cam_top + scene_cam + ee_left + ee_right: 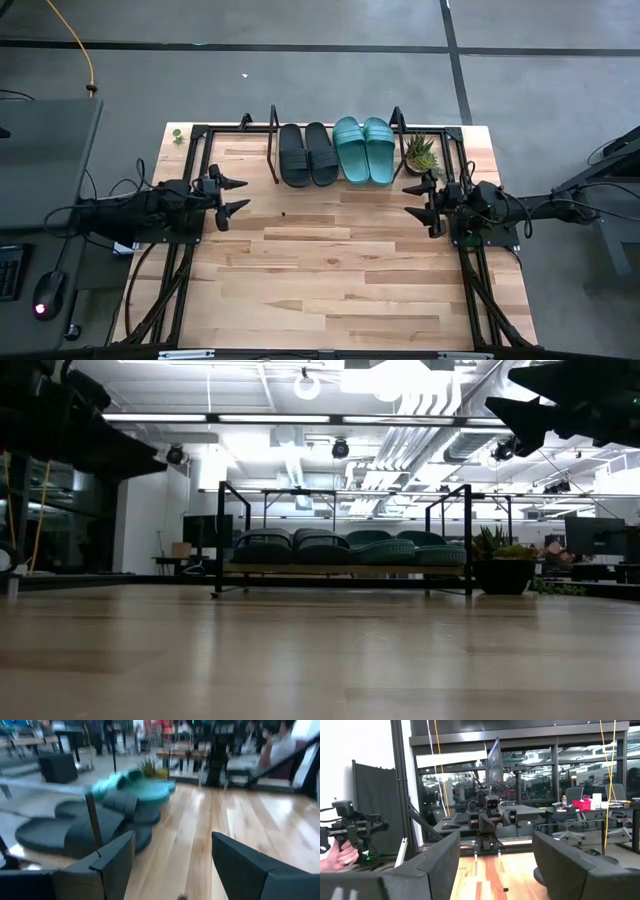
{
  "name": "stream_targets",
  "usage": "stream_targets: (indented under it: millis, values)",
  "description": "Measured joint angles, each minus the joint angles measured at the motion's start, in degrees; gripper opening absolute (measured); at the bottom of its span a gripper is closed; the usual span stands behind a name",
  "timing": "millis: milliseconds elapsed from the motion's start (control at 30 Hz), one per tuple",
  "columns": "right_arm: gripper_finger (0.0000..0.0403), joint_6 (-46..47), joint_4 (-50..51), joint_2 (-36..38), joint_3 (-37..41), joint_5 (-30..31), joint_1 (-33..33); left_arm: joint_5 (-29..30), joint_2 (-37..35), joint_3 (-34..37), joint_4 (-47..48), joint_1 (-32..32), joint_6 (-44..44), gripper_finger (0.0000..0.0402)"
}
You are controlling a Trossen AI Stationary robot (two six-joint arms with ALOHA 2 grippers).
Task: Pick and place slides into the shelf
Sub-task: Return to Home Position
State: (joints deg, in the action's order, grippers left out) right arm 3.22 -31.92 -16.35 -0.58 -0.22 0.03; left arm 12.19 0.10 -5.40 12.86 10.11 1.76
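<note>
Both grippers, the left gripper [244,195] and the right gripper [407,199], are held open and empty at opposite table sides, and since all four slides [322,153] are seen lying on the shelf [300,573], only homing is judged left.

Seen from above, the left arm [120,212] reaches in level from the left side and the right arm [540,205] from the right. They mirror each other, pointing inward with a wide gap between them. The left gripper [237,195] holds nothing, its two dark fingers [112,862] spread apart. The right gripper [413,199] is likewise empty, its fingers [437,860] spread wide.
</note>
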Motion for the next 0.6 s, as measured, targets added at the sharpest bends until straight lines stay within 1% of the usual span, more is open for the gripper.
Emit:
stream_targets:
  millis: [133, 233, 400, 600]
  values:
    - [0.0238, 0.1, 1.2, -0.1, 0.0, 0.1, 0.0, -1.9, 0.2, 1.5, -4.0, 0.0, 0.0, 0.0246]
    - [0.0238, 0.9, 2.2, 0.0, 0.0, 1.7, 0.0, -3.9, 0.2, 2.4, -8.2, 0.0, 0.1, 0.0246]
    - [0.0238, 1.1, 3.0, 0.0, 0.0, 3.4, 0.0, -4.9, 0.2, 4.7, -14.3, 0.0, 0.2, 0.0246]
    - [0.0238, 1.1, 3.1, 0.0, 0.0, 3.6, 0.0, -5.1, 0.2, 4.9, -14.9, 0.0, -0.1, 0.0246]
